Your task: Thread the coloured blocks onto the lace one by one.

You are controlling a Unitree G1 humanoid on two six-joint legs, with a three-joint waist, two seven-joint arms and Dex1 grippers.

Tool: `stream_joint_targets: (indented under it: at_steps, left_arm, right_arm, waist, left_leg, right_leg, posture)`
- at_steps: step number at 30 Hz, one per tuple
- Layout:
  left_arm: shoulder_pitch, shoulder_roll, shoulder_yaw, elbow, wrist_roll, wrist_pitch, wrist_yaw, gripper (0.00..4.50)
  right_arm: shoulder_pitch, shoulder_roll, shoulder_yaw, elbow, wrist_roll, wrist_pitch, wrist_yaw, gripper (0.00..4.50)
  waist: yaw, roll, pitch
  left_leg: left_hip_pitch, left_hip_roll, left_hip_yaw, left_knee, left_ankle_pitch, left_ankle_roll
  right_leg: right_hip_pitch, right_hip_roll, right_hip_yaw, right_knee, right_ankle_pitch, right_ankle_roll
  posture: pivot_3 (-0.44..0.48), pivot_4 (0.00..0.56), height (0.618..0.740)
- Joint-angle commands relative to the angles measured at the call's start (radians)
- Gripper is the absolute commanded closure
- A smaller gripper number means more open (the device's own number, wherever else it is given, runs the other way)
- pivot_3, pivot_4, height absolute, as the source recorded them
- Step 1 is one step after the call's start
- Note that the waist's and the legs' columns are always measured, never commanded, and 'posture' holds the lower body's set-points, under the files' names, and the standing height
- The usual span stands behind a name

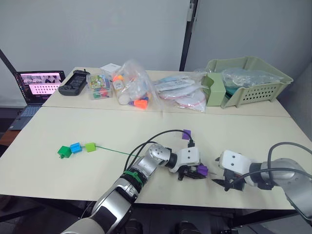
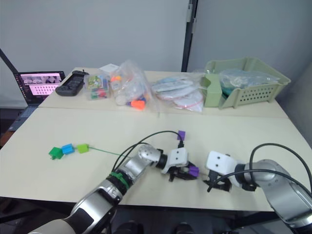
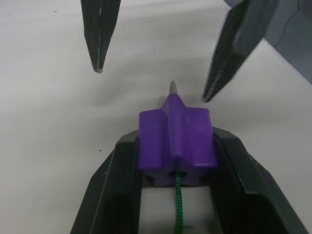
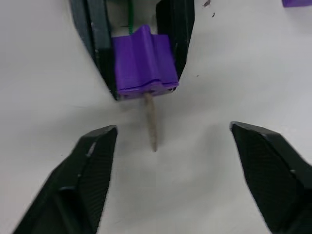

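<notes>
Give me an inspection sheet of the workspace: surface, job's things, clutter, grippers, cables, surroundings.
Surface: pale table, bare around the work.
Job's things: dark green block, blue block and lime block sit in a row on the lace; held purple block has the lace's tan tip poking out; a second purple block lies loose.
Clutter: clear bags with orange pieces, a green basket, a black controller along the far edge.
Grippers: left gripper shut on the purple block; right gripper open around the tip.
Cables: black cables arc over both arms.
Surroundings: laptop at far left, grey wall behind.
</notes>
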Motion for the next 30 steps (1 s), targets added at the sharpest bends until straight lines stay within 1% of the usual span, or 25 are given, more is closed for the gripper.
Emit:
stream_joint_targets:
  at_steps: [1, 5, 8, 15, 16, 21, 25, 28, 30]
  left_arm:
    - [-0.006, -0.007, 0.0, -0.038, 0.002, 0.001, 0.002, 3.13]
    - [-0.011, -0.002, 0.005, -0.035, 0.001, 0.001, 0.004, 3.13]
    - [-0.014, 0.004, 0.009, -0.035, -0.001, 0.001, 0.003, 3.13]
    - [-0.005, 0.03, 0.021, -0.064, -0.013, 0.02, -0.004, 3.13]
    - [0.002, 0.053, 0.032, -0.087, -0.021, 0.028, -0.01, 3.13]
    - [0.052, 0.231, 0.099, -0.201, -0.055, 0.057, -0.051, 3.13]
    - [0.118, 0.411, 0.163, -0.286, -0.1, 0.078, -0.131, 3.13]
    - [0.156, 0.529, 0.22, -0.298, -0.138, 0.079, -0.176, 3.13]
    - [0.168, 0.598, 0.254, -0.259, -0.152, 0.054, -0.198, 3.13]
  right_arm:
    - [-0.024, 0.004, 0.037, 0.006, -0.034, -0.032, 0.016, 2.17]
    - [-0.036, 0.011, 0.061, 0.015, -0.047, -0.026, 0.025, 3.56]
    - [-0.037, 0.012, 0.061, 0.016, -0.048, -0.02, 0.033, 4.48]
    - [-0.038, 0.019, 0.049, 0.019, -0.047, -0.016, 0.043, 4.5]
    - [-0.043, 0.019, 0.051, 0.023, -0.047, -0.017, 0.047, 4.5]
    - [-0.074, 0.024, 0.062, 0.051, -0.042, -0.03, 0.074, 4.5]
    - [-0.107, 0.033, 0.076, 0.069, -0.043, -0.041, 0.102, 4.5]
    - [-0.129, 0.039, 0.08, 0.083, -0.045, -0.048, 0.118, 4.5]
    - [-0.14, 0.042, 0.081, 0.094, -0.047, -0.056, 0.124, 4.5]
  waist:
    - [0.0, 0.0, 0.0]
    - [0.0, 0.0, 0.0]
    - [0.0, 0.0, 0.0]
    - [-0.001, 0.0, 0.0]
    - [-0.001, 0.0, 0.0]
    - [-0.015, 0.0, 0.0]
    - [-0.024, 0.001, 0.0]
    - [-0.024, 0.001, 0.0]
    - [-0.024, 0.001, 0.0]
  left_leg:
    - [0.0, 0.0, 0.0, 0.0, 0.0, 0.0]
    - [0.0, 0.0, 0.0, 0.0, 0.0, 0.0]
    - [0.0, 0.0, 0.0, 0.0, 0.0, 0.0]
    - [0.0, 0.0, 0.0, 0.0, 0.0, 0.0]
    - [0.0, 0.0, 0.0, 0.0, 0.0, 0.0]
    - [0.001, 0.001, 0.0, 0.0, 0.0, 0.0]
    - [0.002, 0.002, -0.002, -0.002, 0.0, 0.0]
    - [0.002, 0.002, -0.003, -0.001, 0.0, 0.0]
    - [0.002, 0.002, -0.003, -0.001, 0.0, 0.0]
  right_leg:
    - [0.0, 0.0, 0.0, 0.0, 0.0, 0.0]
    - [0.0, 0.0, 0.0, 0.0, 0.0, 0.0]
    - [0.0, 0.0, 0.0, 0.0, 0.0, 0.0]
    - [0.0, 0.0, 0.0, 0.001, 0.0, 0.0]
    - [0.0, 0.0, 0.0, 0.001, 0.0, 0.0]
    - [-0.001, 0.001, 0.0, 0.002, 0.0, -0.001]
    - [-0.001, 0.001, 0.0, 0.004, 0.0, -0.001]
    - [-0.001, 0.0, 0.0, 0.004, 0.0, -0.001]
    - [-0.001, 0.001, 0.0, 0.004, 0.0, -0.001]
  posture:
    - [0.0, 0.15, 0.734]
    - [0.0, 0.15, 0.734]
    - [0.0, 0.15, 0.734]
    - [0.0, 0.15, 0.734]
    - [0.0, 0.15, 0.734]
    - [0.0, 0.15, 0.734]
    - [0.0, 0.15, 0.734]
    - [0.0, 0.15, 0.734]
    - [0.0, 0.15, 0.734]
